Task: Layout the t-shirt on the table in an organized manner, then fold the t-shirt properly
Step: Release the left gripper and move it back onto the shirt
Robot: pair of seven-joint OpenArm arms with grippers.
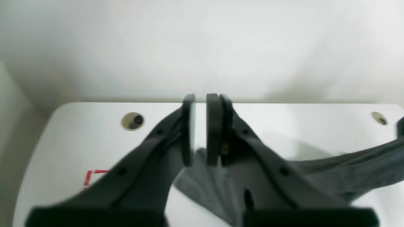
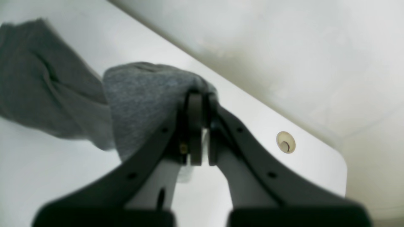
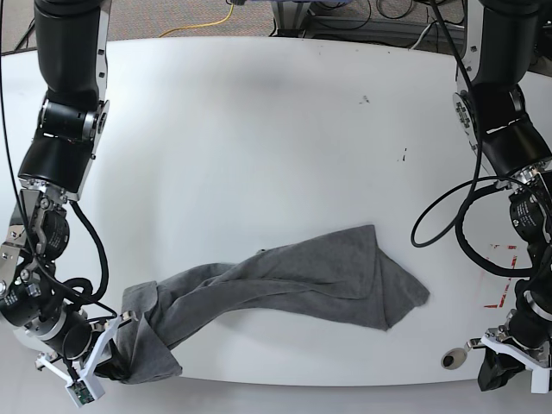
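The dark grey t-shirt (image 3: 293, 276) lies twisted and rumpled in a long band across the white table (image 3: 259, 129), near its far edge. My right gripper (image 3: 121, 349) is shut on the shirt's bunched end, and in the right wrist view the cloth (image 2: 142, 94) wraps over the gripper (image 2: 202, 94) tips. My left gripper (image 3: 500, 371) hangs by the table's edge, apart from the shirt's other end. In the left wrist view the gripper (image 1: 201, 97) pads stand a narrow gap apart with nothing between them. The shirt (image 1: 347, 173) spreads on the table (image 1: 284, 126) below and to the right.
Two grommet holes (image 1: 132, 121) (image 1: 378, 118) sit along the far edge by a pale wall. One hole (image 3: 450, 358) lies between the shirt and my left gripper. Red tape marks (image 3: 500, 276) are beside the left arm. Small dark specks (image 3: 404, 157) dot the table.
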